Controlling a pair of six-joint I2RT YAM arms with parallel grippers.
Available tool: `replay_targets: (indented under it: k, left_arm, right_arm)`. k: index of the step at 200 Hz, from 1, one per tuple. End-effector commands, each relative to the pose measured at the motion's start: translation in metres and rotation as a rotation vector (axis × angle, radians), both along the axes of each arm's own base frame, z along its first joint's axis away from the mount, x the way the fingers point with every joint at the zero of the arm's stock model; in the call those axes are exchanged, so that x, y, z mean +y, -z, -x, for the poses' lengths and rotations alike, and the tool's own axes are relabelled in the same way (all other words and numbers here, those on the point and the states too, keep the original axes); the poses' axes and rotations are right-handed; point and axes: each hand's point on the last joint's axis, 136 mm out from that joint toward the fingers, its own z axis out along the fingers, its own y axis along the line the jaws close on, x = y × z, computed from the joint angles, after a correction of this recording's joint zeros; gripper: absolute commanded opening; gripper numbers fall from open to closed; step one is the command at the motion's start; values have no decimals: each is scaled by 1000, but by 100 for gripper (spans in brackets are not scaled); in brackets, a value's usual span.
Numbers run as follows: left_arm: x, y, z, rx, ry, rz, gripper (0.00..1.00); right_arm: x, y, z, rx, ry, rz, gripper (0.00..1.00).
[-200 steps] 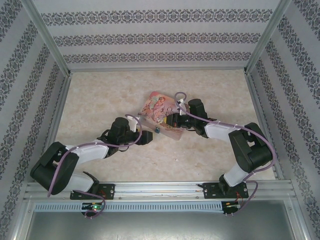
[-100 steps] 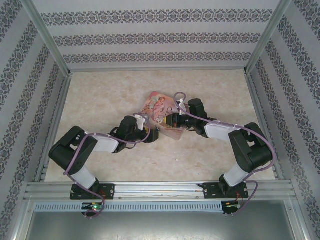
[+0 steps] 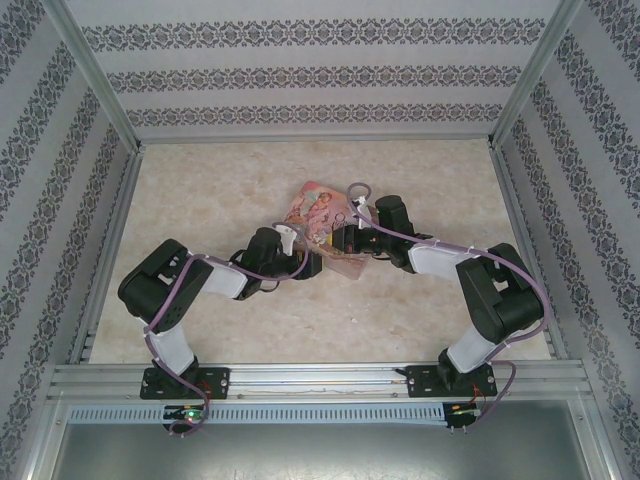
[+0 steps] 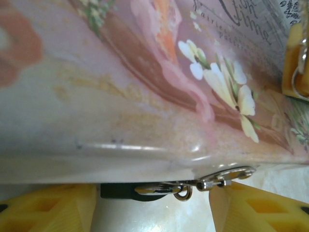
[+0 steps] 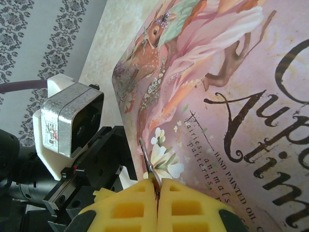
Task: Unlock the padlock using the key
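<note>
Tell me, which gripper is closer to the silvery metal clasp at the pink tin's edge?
Left. The left gripper straddles the clasp with open fingers. The right gripper, shut on a thin key, sits farther off, by the tin and its painted lid.

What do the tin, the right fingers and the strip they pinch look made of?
The decorated tin looks like printed sheet metal, glossy: a bright highlight runs along its rolled edge in the left wrist view. The fingers of the right gripper: matte yellow plastic with lattice pockets, probably printed. The thin strip: silvery, likely metal, perhaps the key.
</note>
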Motion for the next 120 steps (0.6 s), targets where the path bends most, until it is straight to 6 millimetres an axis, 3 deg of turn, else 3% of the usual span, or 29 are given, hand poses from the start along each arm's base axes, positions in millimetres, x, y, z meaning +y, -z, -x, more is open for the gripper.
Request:
replay_targets:
  k: [1, 120]
  left_arm:
    - [-24, -14, 2, -34, 58, 52, 60]
    - [-34, -13, 3, -21, 62, 64, 47]
  right_arm:
    - [-11, 44, 11, 117, 22, 99, 0]
    - [-10, 45, 13, 125, 24, 100, 0]
